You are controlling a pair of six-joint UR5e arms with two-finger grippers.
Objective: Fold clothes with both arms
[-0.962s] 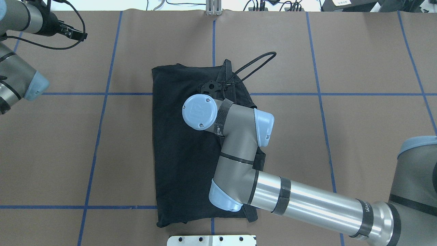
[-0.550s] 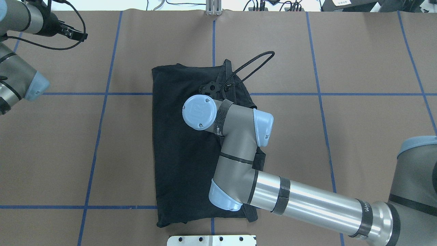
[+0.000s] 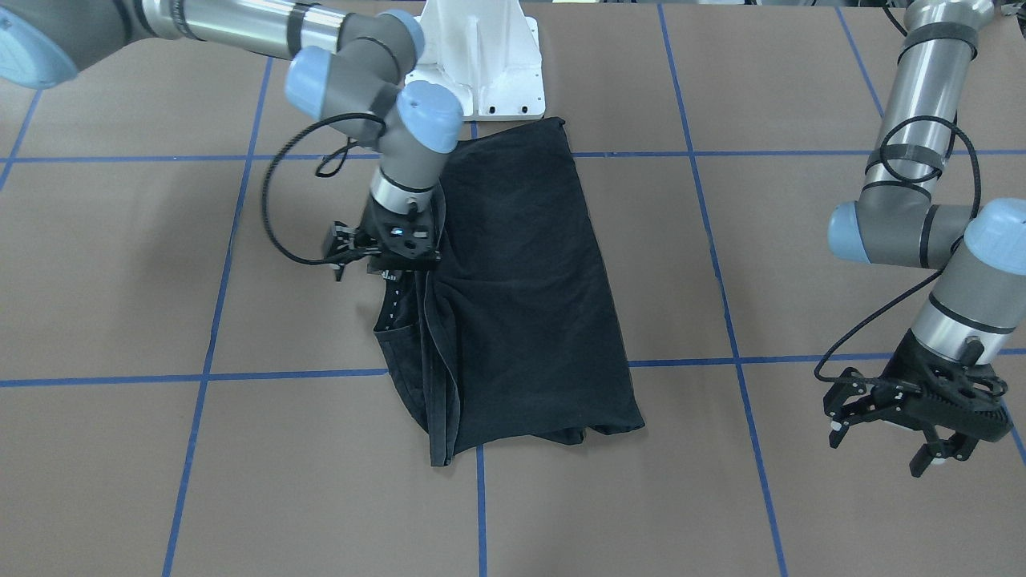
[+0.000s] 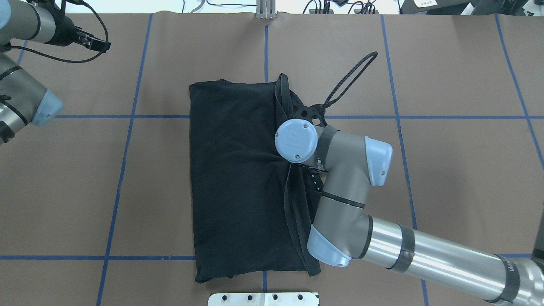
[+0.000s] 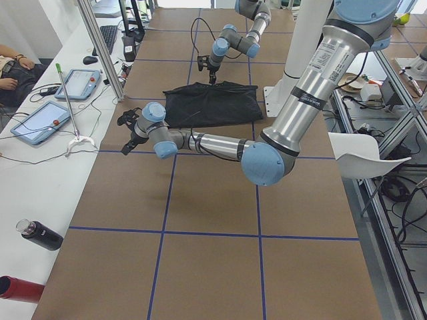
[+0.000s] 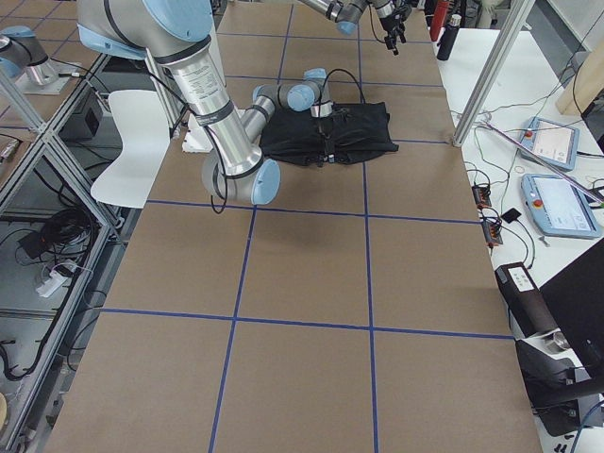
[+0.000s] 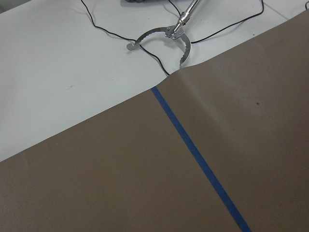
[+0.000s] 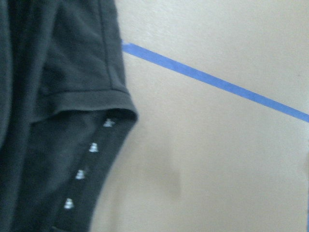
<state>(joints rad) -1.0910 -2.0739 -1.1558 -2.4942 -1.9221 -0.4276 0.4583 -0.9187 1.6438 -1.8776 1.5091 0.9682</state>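
Over mid-frame, the right gripper (image 3: 390,258) sits on the shirt (image 3: 521,304); its grip is hidden. Pulling might undo the fold.

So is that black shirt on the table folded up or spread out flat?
Folded. The T-shirt lies as a narrow rectangle with no sleeves sticking out, and doubled layers and a tucked sleeve hem show along the edge under the right tool.

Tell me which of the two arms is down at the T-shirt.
The right arm: its claw sits at the black T-shirt's edge. The left claw hangs over bare table, far from the cloth.
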